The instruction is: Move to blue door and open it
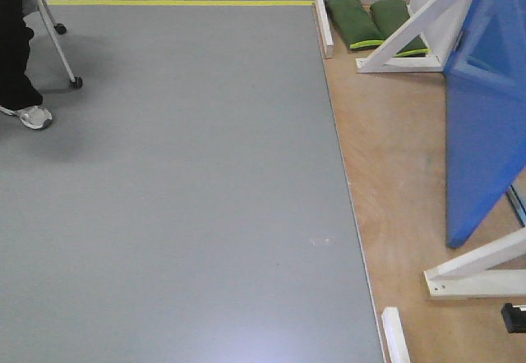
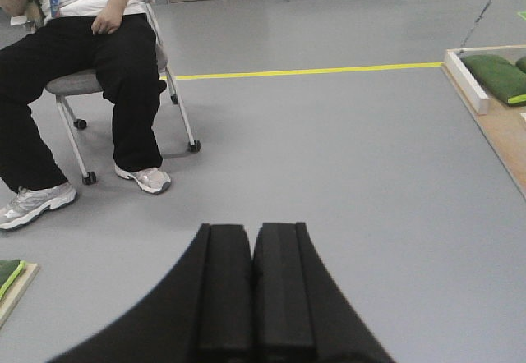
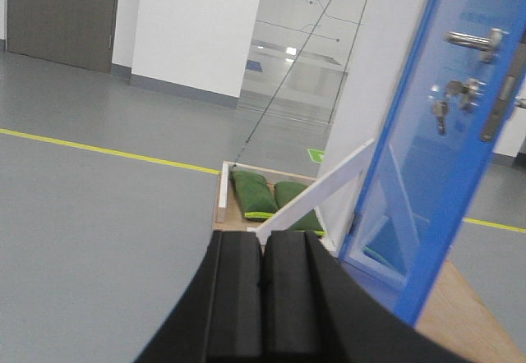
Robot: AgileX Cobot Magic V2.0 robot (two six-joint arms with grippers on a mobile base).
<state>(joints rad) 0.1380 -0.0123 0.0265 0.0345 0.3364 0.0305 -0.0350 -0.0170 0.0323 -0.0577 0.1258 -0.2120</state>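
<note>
We had the blue door (image 1: 485, 117) at about 3 o'clock in the front view, standing on a wooden platform (image 1: 394, 174) with white braces (image 1: 411, 39) at its foot and green sandbags (image 1: 355, 20) behind at 1 o'clock. Grey floor (image 1: 181, 199) filled the rest of that view. From the right wrist the door rose at 2 o'clock, its lever handle (image 3: 477, 41) high at 2 o'clock with the lock (image 3: 450, 94) just below it, well apart from us. Our right gripper (image 3: 263, 297) was closed, fingers pressed together on nothing, and our left gripper (image 2: 253, 297) was the same, pointed at bare floor with a seated person (image 2: 90, 51) at 10 o'clock. We judged the approach only partly done: the door was near but off to one side, the handle was untouched, and closing in, pressing the lever and swinging the door all remained. Whether it was latched we could not tell.
</note>
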